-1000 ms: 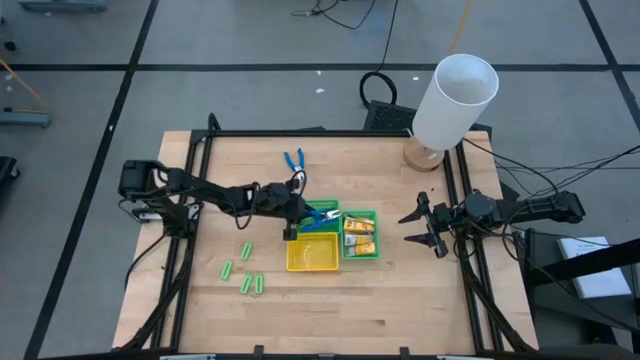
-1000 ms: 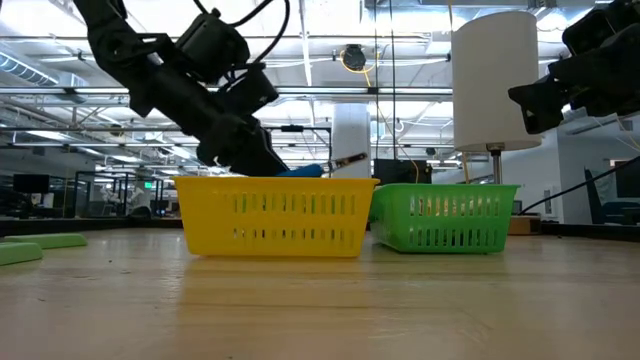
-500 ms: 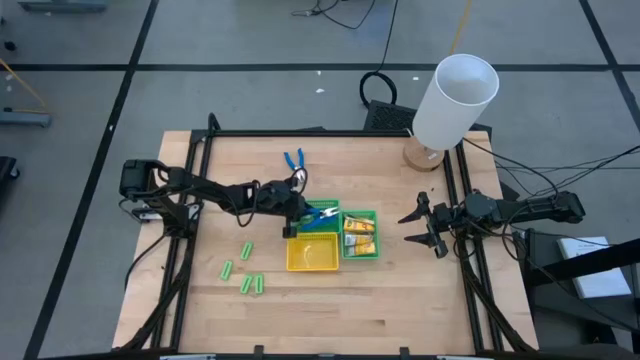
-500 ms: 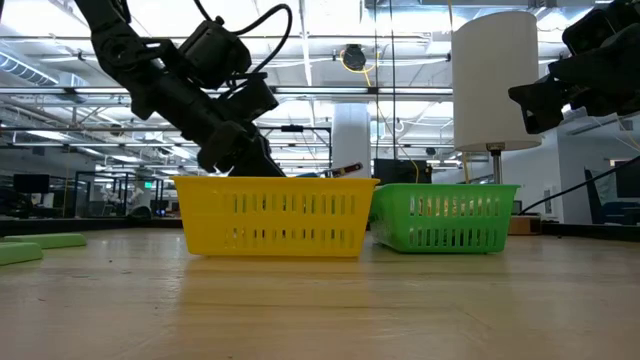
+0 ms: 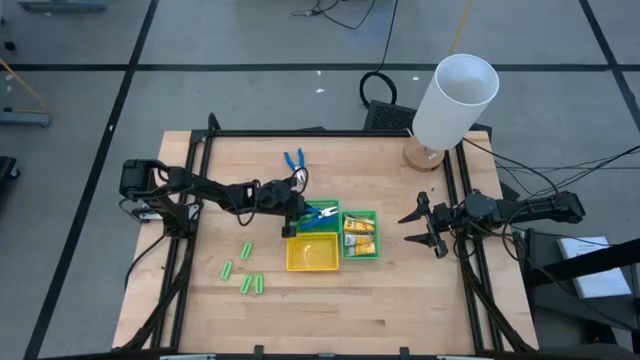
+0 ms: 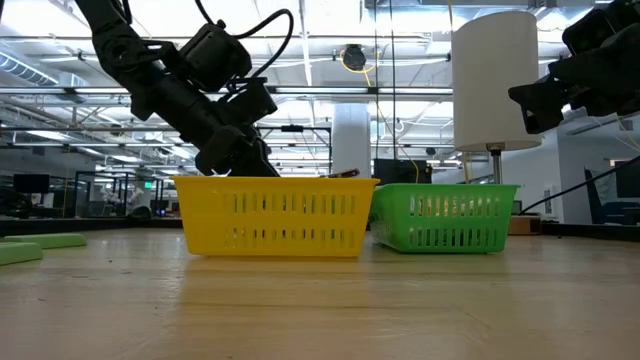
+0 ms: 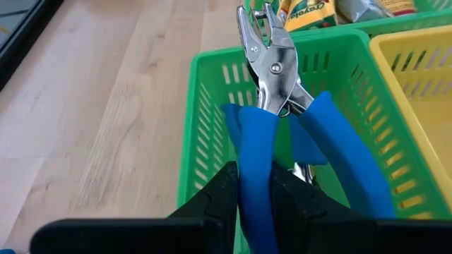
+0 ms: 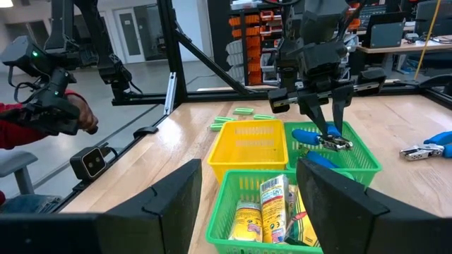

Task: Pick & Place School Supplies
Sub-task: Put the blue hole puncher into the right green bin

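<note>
The pale wooden table point(image 5: 390, 290) carried 3 small slotted plastic trays at its centre: 1 yellow tray point(image 5: 312, 254) nearest, a green tray point(image 5: 374, 216) to its right, and a second green tray point(image 7: 205, 106) just behind the yellow one. A big white cylinder point(image 5: 455, 100) stood at the far right corner.

The left gripper point(image 7: 258, 185) hung over that rear green tray, its fingers clenched on 1 blue handle of a steel-jawed plier-like tool point(image 7: 272, 92). The tool was held roughly level over the tray, its jaws pointing towards the right green tray. Judging by that, the step in hand was the release. A second blue-handled tool point(image 8: 314, 135) already lay in the same tray, and a third point(image 5: 294, 159) lay on the table farther back.

The right gripper point(image 5: 428, 226) waited near the right edge, fingers spread and empty.

4 short light-green sticks point(image 5: 245, 277) lay loose on the table left of the yellow tray, seemingly unsorted. Yellow-orange packets point(image 8: 272, 204) stood in the right green tray; 1 read "Crayola" in the left wrist view; other print was illegible
</note>
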You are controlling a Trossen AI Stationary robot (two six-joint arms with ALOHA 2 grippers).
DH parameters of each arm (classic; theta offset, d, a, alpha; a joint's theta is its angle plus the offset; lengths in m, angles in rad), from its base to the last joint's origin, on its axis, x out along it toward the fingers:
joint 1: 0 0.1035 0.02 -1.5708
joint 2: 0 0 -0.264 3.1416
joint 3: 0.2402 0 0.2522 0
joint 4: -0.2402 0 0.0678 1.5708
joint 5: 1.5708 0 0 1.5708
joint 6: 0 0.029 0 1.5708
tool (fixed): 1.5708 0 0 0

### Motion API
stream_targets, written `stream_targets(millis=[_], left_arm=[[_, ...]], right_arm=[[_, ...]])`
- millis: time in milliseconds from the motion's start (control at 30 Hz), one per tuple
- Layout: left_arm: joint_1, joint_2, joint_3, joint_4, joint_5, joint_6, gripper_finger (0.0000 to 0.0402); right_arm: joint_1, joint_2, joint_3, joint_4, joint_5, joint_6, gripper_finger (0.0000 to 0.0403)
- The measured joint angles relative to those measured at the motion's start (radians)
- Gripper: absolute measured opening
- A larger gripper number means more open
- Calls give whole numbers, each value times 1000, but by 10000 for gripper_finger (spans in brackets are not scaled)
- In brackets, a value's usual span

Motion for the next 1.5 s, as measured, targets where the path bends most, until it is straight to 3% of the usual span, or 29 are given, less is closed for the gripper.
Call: stream_targets(millis=[500, 700, 967, 1267, 1500], left_arm=[[22, 0, 0, -7, 1, 2, 49], [26, 0, 0, -7, 16, 2, 71], [26, 0, 0, -14, 17, -33, 50], [26, 0, 0, 27, 16, -73, 142], [26, 0, 0, 74, 16, -90, 185]], right_arm=[[0, 0, 0, 0, 0, 0, 226], [0, 0, 0, 0, 0, 0, 226], [0, 0, 0, 0, 0, 0, 226], [0, 0, 0, 0, 0, 0, 226], [0, 0, 0, 0, 0, 0, 226]])
